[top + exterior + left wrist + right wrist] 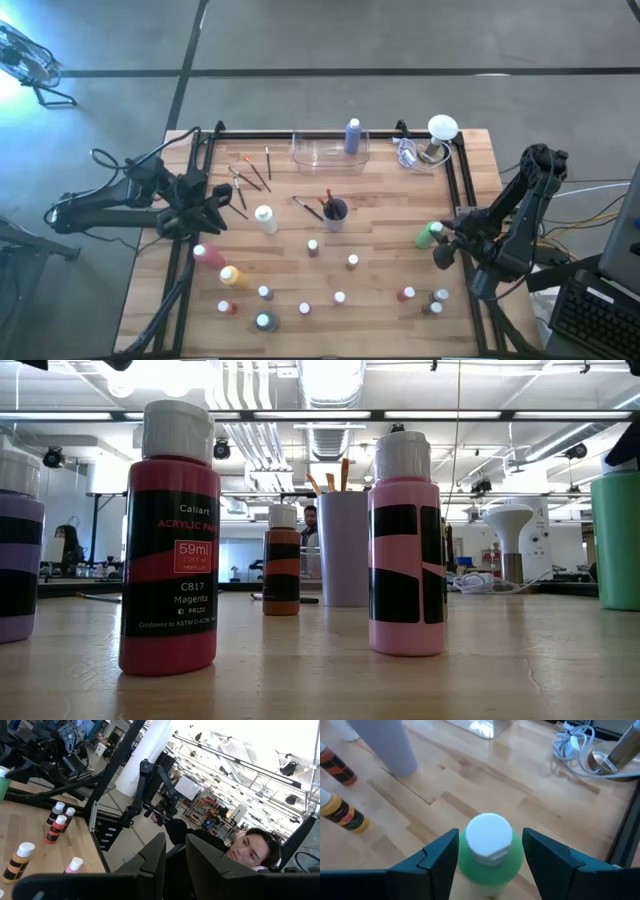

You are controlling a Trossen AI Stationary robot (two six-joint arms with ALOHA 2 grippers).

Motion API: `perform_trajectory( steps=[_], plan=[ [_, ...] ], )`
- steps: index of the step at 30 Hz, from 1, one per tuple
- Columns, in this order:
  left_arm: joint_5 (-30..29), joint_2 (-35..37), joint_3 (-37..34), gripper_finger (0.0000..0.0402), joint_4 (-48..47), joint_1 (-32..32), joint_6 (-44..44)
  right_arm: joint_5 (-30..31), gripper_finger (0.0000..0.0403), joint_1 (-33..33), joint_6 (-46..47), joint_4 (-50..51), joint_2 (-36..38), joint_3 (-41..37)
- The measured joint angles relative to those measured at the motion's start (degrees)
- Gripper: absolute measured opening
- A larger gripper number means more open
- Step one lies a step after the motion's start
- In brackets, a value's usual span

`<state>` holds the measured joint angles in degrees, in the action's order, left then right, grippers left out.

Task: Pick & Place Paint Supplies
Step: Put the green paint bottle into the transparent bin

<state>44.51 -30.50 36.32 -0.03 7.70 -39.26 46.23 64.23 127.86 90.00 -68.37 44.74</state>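
The bench (380, 205) is a slatted wooden top with paint supplies scattered over most of it, so each piece has to be fetched singly. At its far edge sits a clear tray (318, 152) with a tall purple bottle (352, 136) standing in it, which looks like the collecting place. Near the middle a grey cup (335, 211) holds brushes upright, and loose paintbrushes (250, 175) lie flat beside the left arm.

The right gripper (490, 852) is at the bench's right side, its fingers apart and standing either side of the green bottle (490, 847), which is upright with its white cap towards the camera. The fingers are still up by the cap; whether they touch it I cannot tell.

The left gripper (172, 857) waits at the bench's left edge, tilted up towards the room, fingers nearly together on nothing.

Small bottles, such as the magenta bottle (168, 540) and pink bottle (406, 545), stand upright along the near side.
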Motion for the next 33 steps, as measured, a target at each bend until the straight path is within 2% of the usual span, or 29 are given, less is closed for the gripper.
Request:
perform_trajectory(
  steps=[13,25,33],
  plan=[
    [0.0,0.0,0.0,0.0081,0.0,0.0,0.0,0.5,0.0178,-2.3,-2.3,-0.7,-0.1,0.0],
    [0.0,0.0,0.0,0.0081,0.0,0.0,0.0,-0.1,0.0123,-2.4,-4.6,-2.0,-0.1,0.0],
    [0.0,0.0,0.0,0.0081,0.0,0.0,0.0,0.0,0.0128,-2.4,-4.6,-2.2,-0.1,0.0]
  ],
)
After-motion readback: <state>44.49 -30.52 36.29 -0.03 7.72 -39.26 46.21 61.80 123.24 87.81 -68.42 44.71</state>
